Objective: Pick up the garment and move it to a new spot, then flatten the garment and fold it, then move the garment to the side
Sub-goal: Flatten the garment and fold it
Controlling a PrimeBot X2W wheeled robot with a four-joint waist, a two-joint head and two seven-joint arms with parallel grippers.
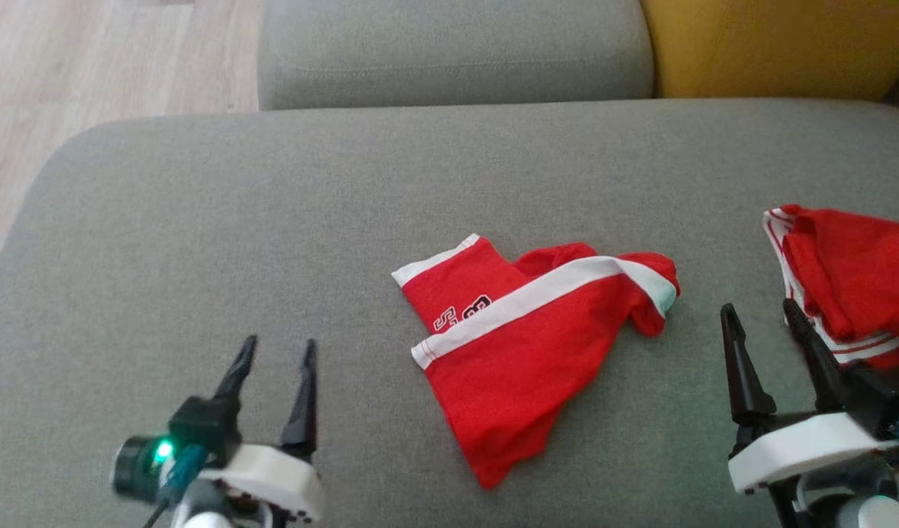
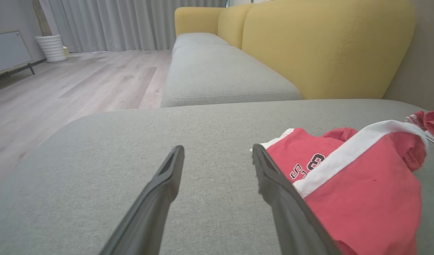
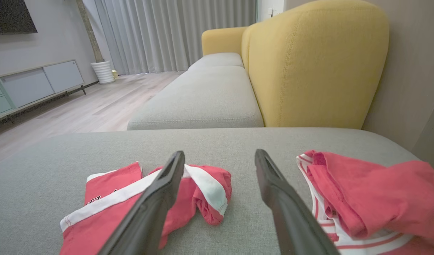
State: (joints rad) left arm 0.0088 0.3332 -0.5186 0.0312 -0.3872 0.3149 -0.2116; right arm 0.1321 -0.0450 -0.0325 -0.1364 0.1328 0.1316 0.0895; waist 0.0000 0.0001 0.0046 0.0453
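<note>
Garment [image 1: 523, 352] lies crumpled near the middle of the grey cushion [image 1: 273, 220]. It is red, with a white band running across it and dark lettering on the panel above the band. Its right end is bunched into a small lump, and its lower corner tapers to a point toward the robot.

Left gripper [image 1: 280, 341] sits at the lower left of the head view, over bare cushion, to the left of the garment and apart from it. Its two fingers stand spread with nothing between them. In the left wrist view the garment shows just past the right-hand finger.

Right gripper [image 1: 758, 306] sits at the lower right, fingers likewise spread and empty. It stands between the garment and a second garment [image 1: 853, 271], a red piece with red-and-white striped trim heaped at the cushion's right edge. In the head view its right finger crosses in front of that heap's striped edge; whether they touch I cannot tell. In the right wrist view bare cushion shows between the fingertips, with the garment to their left and the heap to their right.

Beyond the cushion lies another grey seat [image 1: 457, 51] with a yellow backrest [image 1: 772, 44] at its right and pale wood floor [image 1: 90, 59] at its left. The right wrist view also shows grey curtains [image 3: 174, 32], a white planter [image 3: 103, 71] and a low cabinet [image 3: 36, 85].
</note>
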